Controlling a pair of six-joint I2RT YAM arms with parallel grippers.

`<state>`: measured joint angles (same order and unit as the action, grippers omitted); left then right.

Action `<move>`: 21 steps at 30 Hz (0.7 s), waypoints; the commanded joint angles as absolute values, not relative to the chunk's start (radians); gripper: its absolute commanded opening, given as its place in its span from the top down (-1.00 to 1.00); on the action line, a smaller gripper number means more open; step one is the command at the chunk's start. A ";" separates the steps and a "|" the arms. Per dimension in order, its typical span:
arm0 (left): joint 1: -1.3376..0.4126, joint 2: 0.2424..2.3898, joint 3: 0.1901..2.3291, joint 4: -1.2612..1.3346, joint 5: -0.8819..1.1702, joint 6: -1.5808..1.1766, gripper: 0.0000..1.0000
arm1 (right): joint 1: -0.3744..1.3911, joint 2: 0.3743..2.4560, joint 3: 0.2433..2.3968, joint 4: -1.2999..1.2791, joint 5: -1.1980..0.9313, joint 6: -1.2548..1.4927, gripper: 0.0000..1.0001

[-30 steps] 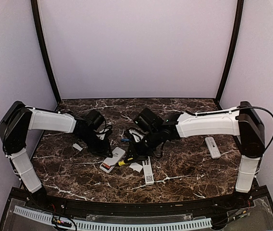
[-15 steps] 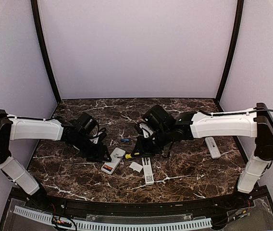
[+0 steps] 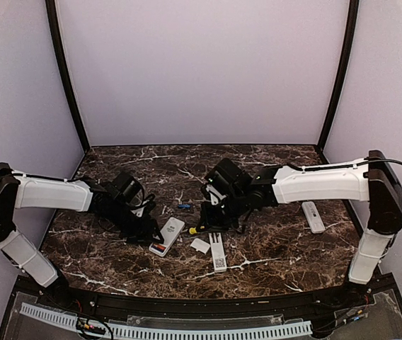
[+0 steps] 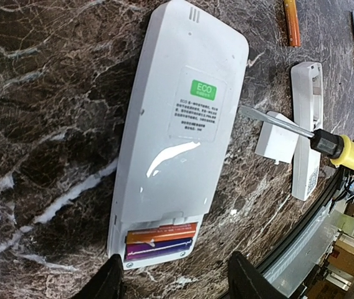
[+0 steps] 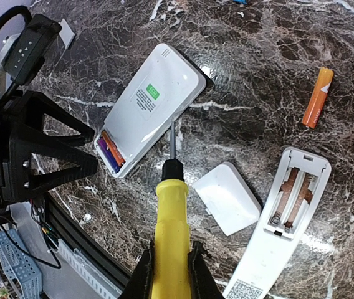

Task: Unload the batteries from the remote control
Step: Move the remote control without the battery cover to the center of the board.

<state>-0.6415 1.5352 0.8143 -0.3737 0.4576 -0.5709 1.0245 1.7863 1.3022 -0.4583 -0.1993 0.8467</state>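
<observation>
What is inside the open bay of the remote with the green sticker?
An orange battery and a purple battery, side by side in the remote. Only their top sides show; whatever lies beneath them is covered.

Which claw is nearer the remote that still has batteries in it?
Left. Left claw sits open at the battery end of the remote; right claw holds a screwdriver beside it.

A white remote was seen back-up on the marble table, its compartment uncovered, an orange battery and a purple battery seated side by side. That end was flanked by the spread fingertips of the left gripper. The shaft of a yellow-handled screwdriver was seen over a white cover, beside a second remote. A loose orange cell was seen beyond.
</observation>
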 commanded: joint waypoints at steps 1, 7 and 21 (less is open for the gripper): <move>-0.641 1.538 0.801 -0.376 0.469 -0.570 -0.11 | 1.020 1.827 1.351 -0.465 -0.169 0.834 1.00; -0.642 1.536 0.811 -0.407 0.432 -0.554 -0.11 | 1.020 1.862 1.399 -0.466 -0.170 0.811 1.00; -0.619 1.515 0.814 -0.392 0.430 -0.572 -0.14 | 1.018 1.943 1.486 -0.424 -0.218 0.746 1.00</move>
<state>-0.6361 1.5375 0.8143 -0.3756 0.4286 -0.5705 1.0206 1.9156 1.4479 -0.4782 -0.1844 0.7830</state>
